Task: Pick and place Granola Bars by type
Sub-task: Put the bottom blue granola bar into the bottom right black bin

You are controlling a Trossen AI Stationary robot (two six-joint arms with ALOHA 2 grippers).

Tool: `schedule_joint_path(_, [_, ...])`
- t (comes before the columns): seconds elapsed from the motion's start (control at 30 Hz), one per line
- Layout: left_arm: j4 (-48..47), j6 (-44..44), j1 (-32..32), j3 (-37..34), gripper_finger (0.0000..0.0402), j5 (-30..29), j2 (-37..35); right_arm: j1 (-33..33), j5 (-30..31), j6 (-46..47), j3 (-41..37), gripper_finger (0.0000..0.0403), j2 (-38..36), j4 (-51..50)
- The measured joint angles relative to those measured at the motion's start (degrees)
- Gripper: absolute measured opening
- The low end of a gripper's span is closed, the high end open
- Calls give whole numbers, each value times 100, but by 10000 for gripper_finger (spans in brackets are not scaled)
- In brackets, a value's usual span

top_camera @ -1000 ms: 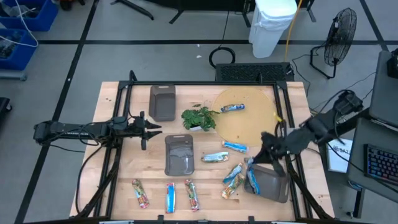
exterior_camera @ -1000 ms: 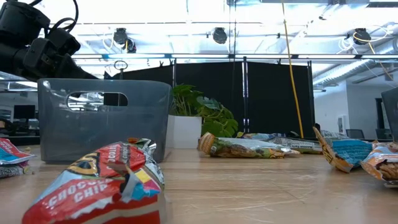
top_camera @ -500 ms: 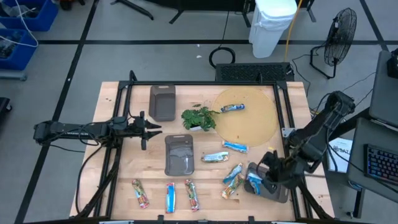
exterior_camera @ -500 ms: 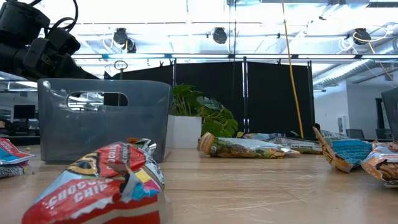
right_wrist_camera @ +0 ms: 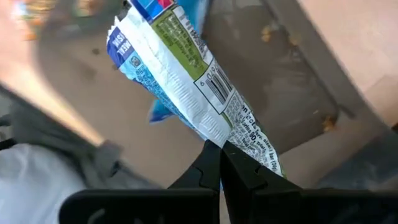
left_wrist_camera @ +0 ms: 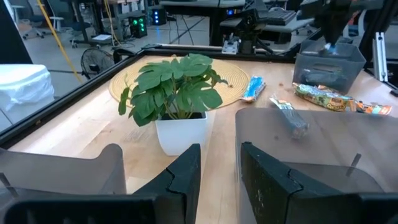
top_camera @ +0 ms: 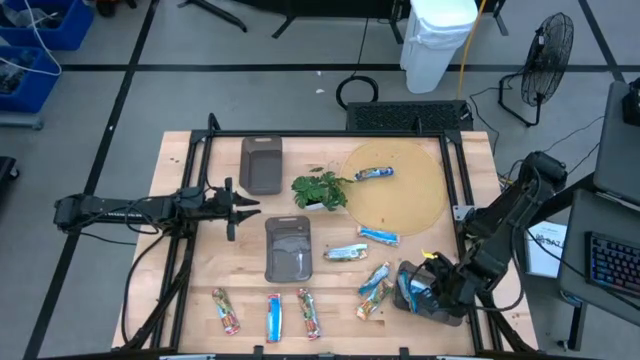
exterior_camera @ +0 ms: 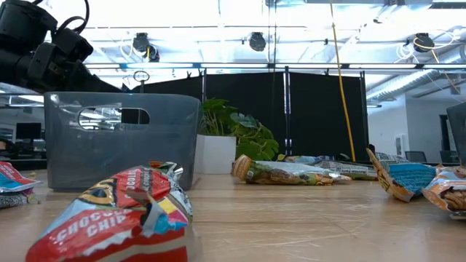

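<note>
the right gripper is low over the tray at the table's front right corner, its fingers pinched tight on the end of a blue-silver bar. in the right wrist view the bar hangs slanted over the tray floor, which carries a few crumbs; whether the bar's far end touches the floor cannot be told.

the left gripper waits at the table's left side, level with the plant, its fingers narrowly apart and holding nothing.

outward from the right tray, two bars lie just to its left, a green-tan bar and a blue bar lie nearer the middle, and another blue bar rests on the round mat. three more bars sit in a row along the front edge: red, blue, red. a middle tray stands at the centre and a back tray behind it, left of the plant.

the table is pale wood with a black frame over it. in the low view a red bar fills the foreground before a grey tray. beyond the table stand a white bin, a fan and black curtains under ceiling lights.
</note>
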Motion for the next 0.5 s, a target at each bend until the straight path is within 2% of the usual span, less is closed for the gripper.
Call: schedule_joint_path(0.5, [-1,28,1,-1,118,0,0,-2,-26,153,-1442,0,8,1822])
